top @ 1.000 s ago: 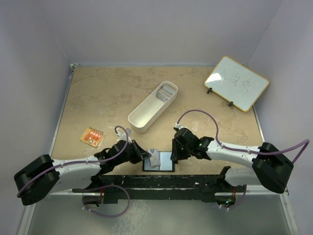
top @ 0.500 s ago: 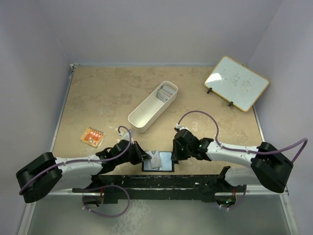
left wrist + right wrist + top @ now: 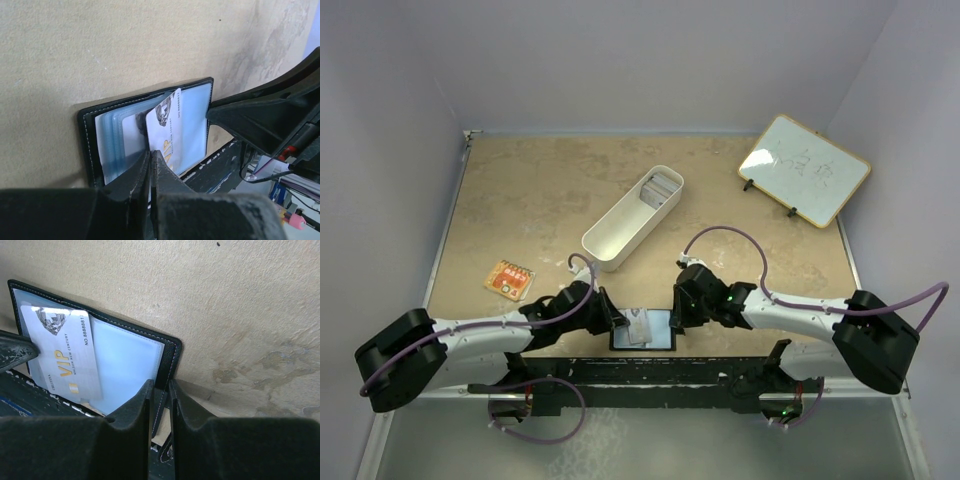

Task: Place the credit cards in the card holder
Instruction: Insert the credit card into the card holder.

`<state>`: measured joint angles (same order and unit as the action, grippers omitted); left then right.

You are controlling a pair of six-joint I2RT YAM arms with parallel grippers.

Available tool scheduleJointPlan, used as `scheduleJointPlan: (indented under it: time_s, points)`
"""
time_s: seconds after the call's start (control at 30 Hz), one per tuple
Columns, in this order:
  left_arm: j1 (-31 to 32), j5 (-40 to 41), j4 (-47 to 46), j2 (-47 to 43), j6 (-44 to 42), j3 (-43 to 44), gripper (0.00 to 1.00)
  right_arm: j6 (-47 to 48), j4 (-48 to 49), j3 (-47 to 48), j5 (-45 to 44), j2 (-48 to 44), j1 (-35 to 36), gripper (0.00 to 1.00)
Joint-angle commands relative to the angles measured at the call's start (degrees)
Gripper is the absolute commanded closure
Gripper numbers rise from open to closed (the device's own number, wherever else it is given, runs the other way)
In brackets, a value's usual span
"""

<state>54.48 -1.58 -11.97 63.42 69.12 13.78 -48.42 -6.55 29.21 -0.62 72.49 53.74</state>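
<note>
L gripper (image 3: 150, 161) is clamped on the lower edge of a silver VIP card (image 3: 172, 125). Card's top end lies over the clear sleeves of the card holder (image 3: 195, 115). Holder lies open & flat on the table (image 3: 520, 200), at the near edge between both arms. R gripper (image 3: 159, 392) straddles holder's stitched side edge, jaws nearly together. It looks pinched on it, pinning it down. Other credit cards (image 3: 662, 184) sit stacked at the far end of the white tray (image 3: 618, 232), well apart from holder.

Step in hand, imo: feeding the card into a sleeve. Card sits skewed vs the pocket, so square it up first, line leading edge w/ the slot mouth, then slide low & flat. Can't tell if the edge is inside a slot or just on top. Grip is near card's tail, so it may bow if pushed fast; go slow. R side should hold firm so holder doesn't skid or fold shut.
</note>
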Motion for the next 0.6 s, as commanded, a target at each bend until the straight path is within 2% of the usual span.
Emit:
scheduleJointPlan:
  time_s: [0.0,0.57]
  points:
    - [0.26,-0.69,1.10,0.64,-1.76,2.28,1.00,-0.18,-0.21,-0.99,-2.27,0.29,0.40,0.79]
    - [0.28,-2.55,-0.07,0.29,-0.98,3.01,1.00,-0.18,-0.11,-1.23,-2.28,-0.39,0.49,0.80]
